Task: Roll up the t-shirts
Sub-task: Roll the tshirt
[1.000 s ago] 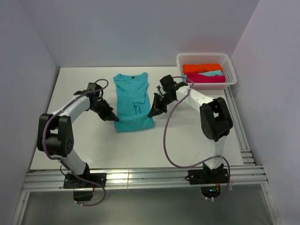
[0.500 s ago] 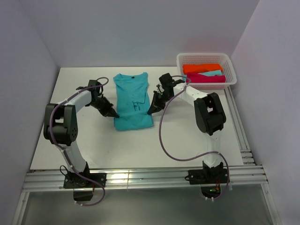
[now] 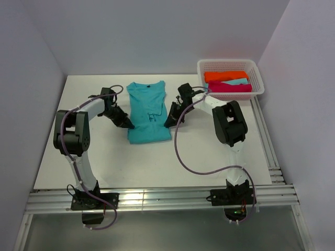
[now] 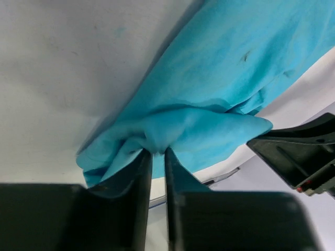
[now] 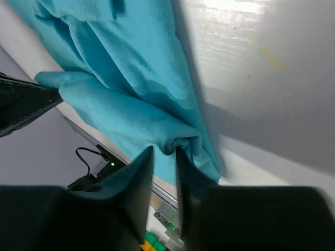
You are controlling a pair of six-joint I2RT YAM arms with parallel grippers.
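Observation:
A teal t-shirt (image 3: 148, 111) lies on the white table, neck to the back, its lower part folded up. My left gripper (image 3: 129, 126) is shut on the shirt's left edge near the fold; the left wrist view shows the teal cloth (image 4: 199, 99) pinched between the fingers (image 4: 140, 178). My right gripper (image 3: 167, 125) is slightly open at the right edge; the right wrist view shows the cloth (image 5: 131, 89) bunched between its fingers (image 5: 189, 178). Orange (image 3: 226, 76), pale aqua (image 3: 234, 82) and magenta (image 3: 230, 88) shirts lie in the basket.
A white mesh basket (image 3: 230, 65) stands at the back right of the table (image 3: 199, 151). Walls close in the left, back and right sides. A metal rail runs along the near edge (image 3: 157, 198).
Both grippers have moved away from me along the shirt's sides, carrying the bottom hem with them, so the shirt now looks shorter.

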